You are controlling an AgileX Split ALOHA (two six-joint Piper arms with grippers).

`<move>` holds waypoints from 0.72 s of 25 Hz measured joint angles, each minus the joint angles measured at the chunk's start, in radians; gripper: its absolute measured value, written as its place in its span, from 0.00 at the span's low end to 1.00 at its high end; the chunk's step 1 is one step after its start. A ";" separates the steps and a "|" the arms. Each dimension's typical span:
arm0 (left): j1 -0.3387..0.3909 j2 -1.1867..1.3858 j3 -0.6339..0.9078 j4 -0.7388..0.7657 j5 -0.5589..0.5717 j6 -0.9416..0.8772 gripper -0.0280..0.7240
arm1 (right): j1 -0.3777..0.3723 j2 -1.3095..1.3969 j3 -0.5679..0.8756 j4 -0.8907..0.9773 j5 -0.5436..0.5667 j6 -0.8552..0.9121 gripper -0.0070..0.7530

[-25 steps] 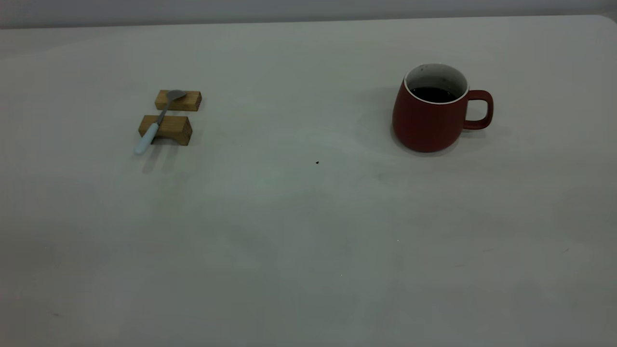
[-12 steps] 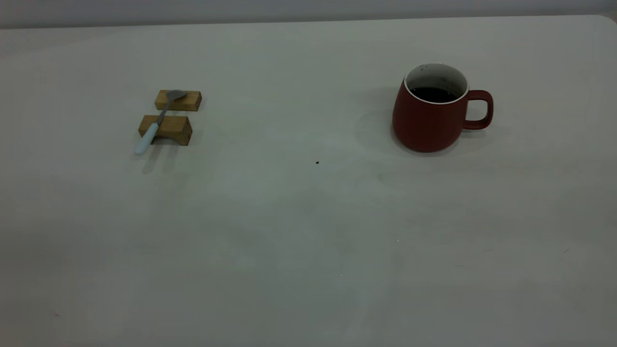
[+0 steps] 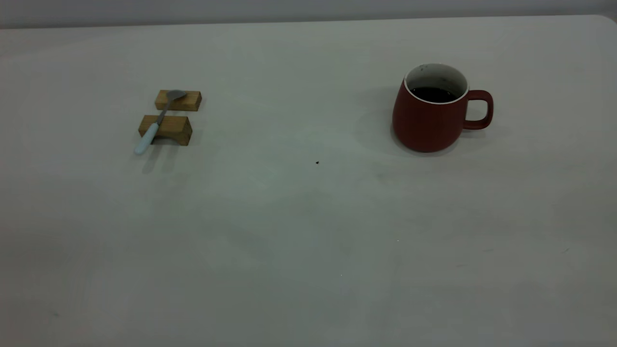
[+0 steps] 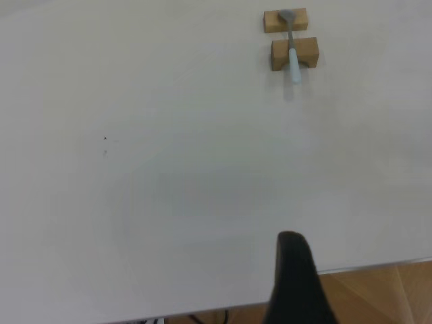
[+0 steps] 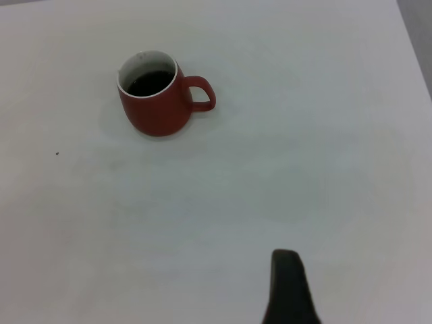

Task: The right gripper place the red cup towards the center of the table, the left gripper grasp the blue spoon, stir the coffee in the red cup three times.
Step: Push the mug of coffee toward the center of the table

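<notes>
Exterior view: nothing is done yet. The red cup [image 3: 430, 118] stands far right on the bench [image 3: 308, 231], the blue spoon [image 3: 154, 126] untouched on 2 wooden blocks [image 3: 166, 127]; I cannot tell my fingers' state.

lab bench | bare off-white table [image 3: 299, 231] | plain wall [image 3: 289, 9]

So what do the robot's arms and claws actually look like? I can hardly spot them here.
Very little of them shows. The outside camera sees neither arm. Each wrist camera catches only one dark, nearly black finger, rounded at its tip: the left gripper over the table edge, the right gripper over the table top. No cables, markings or second finger are visible, so the jaws cannot be judged.
</notes>
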 joint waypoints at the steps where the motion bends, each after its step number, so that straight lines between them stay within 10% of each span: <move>1: 0.000 0.000 0.000 0.000 0.000 0.000 0.80 | 0.000 0.000 0.000 0.000 0.000 0.000 0.76; 18: 0.000 0.000 0.000 0.000 0.000 -0.001 0.80 | 0.000 0.465 -0.122 -0.018 -0.125 -0.179 0.83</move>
